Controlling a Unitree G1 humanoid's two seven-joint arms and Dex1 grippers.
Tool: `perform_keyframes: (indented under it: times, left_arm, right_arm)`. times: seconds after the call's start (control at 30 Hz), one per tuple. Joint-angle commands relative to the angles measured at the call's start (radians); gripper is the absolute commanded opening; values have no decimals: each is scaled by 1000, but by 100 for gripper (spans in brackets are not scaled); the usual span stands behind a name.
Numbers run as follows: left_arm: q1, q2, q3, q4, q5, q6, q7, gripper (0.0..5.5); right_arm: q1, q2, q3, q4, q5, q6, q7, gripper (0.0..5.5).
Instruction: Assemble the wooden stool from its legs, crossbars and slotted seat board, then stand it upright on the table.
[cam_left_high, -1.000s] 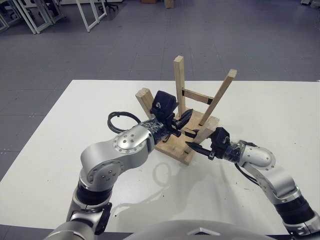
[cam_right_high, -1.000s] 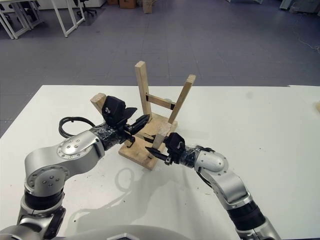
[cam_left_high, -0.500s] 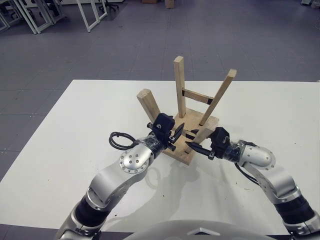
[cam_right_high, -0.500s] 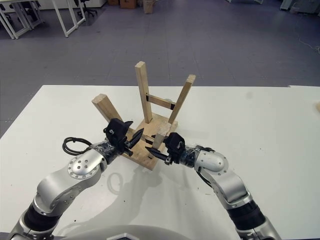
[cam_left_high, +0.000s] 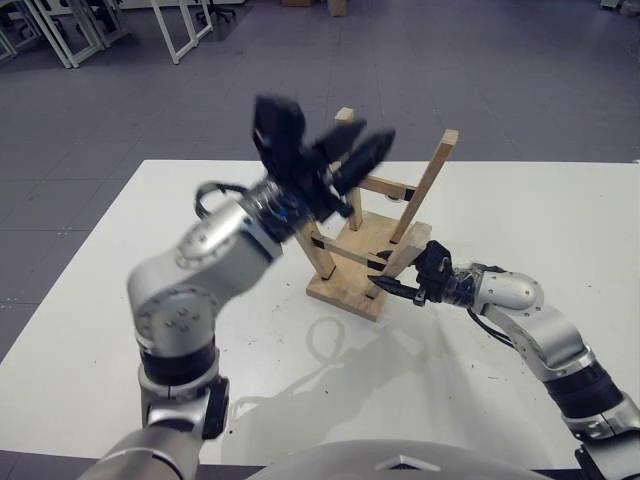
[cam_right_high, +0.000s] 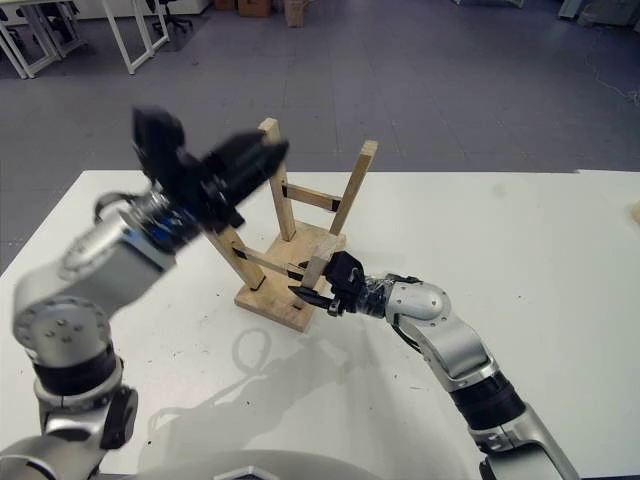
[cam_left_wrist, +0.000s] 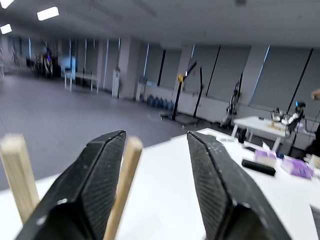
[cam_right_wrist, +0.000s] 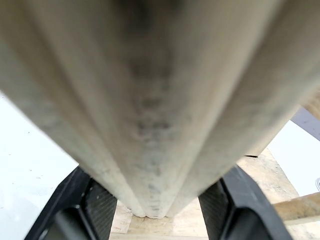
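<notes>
The wooden stool lies upside down on the white table (cam_left_high: 520, 210), its seat board (cam_left_high: 350, 290) flat and its legs pointing up, joined by crossbars (cam_left_high: 385, 187). My left gripper (cam_left_high: 360, 150) is raised near the tops of the back legs and open. In the left wrist view two leg tops show beside a finger of the left gripper (cam_left_wrist: 157, 137). My right gripper (cam_left_high: 392, 288) is low at the short front leg (cam_left_high: 402, 255). Its fingers (cam_right_wrist: 75, 210) sit on both sides of that leg (cam_right_wrist: 150, 125).
The table's far edge runs just behind the stool, with grey floor beyond. White table frames (cam_left_high: 60, 30) stand far off at the back left. Bare tabletop stretches left and right of the stool.
My left arm has swung up from the seat board's front edge to the leg tops. The stool has turned and shifted slightly left. My right gripper has stayed on the front leg.
</notes>
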Motion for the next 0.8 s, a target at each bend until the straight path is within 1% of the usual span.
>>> perform_keyframes:
  times: [0.03,0.2,0.27,0.33,0.37,0.47,0.53,0.57,0.6,0.7,0.77,0.8]
  left_arm:
    - [-145,94,51,146,90,75,99,230]
    - [-116,109,-27,260,215,143,100,230]
    - [-134,102,-28,271,239,157,87,230]
    - [-192,92,-1,291,254,133,68,230]
    - [-252,94,17,314,271,96,54,230]
    - [-418,130,48,385,328,27,8,230]
    - [-403,138,38,396,343,50,-16,230]
    - [-345,131,28,387,339,86,-19,230]
    - [-241,131,-8,376,367,111,-13,230]
    - [129,125,-158,336,436,124,-50,230]
    - [290,95,-240,297,465,116,-54,230]
    - [335,78,-269,269,468,116,-48,230]
  right_arm:
    - [140,-88,92,181,-133,128,39,202]
    - [136,-72,94,148,-123,134,31,202]
    - [135,-70,88,139,-120,135,25,202]
    - [136,-68,84,134,-118,133,20,202]
    - [135,-66,82,134,-118,133,17,202]
    - [128,-59,77,134,-117,132,10,202]
    - [129,-59,77,130,-116,131,9,202]
    - [130,-59,78,128,-116,131,9,202]
    - [133,-59,78,125,-115,132,7,202]
    - [141,-60,77,116,-111,136,4,202]
    - [141,-62,75,112,-107,140,3,202]
    - [140,-64,74,112,-106,142,4,202]
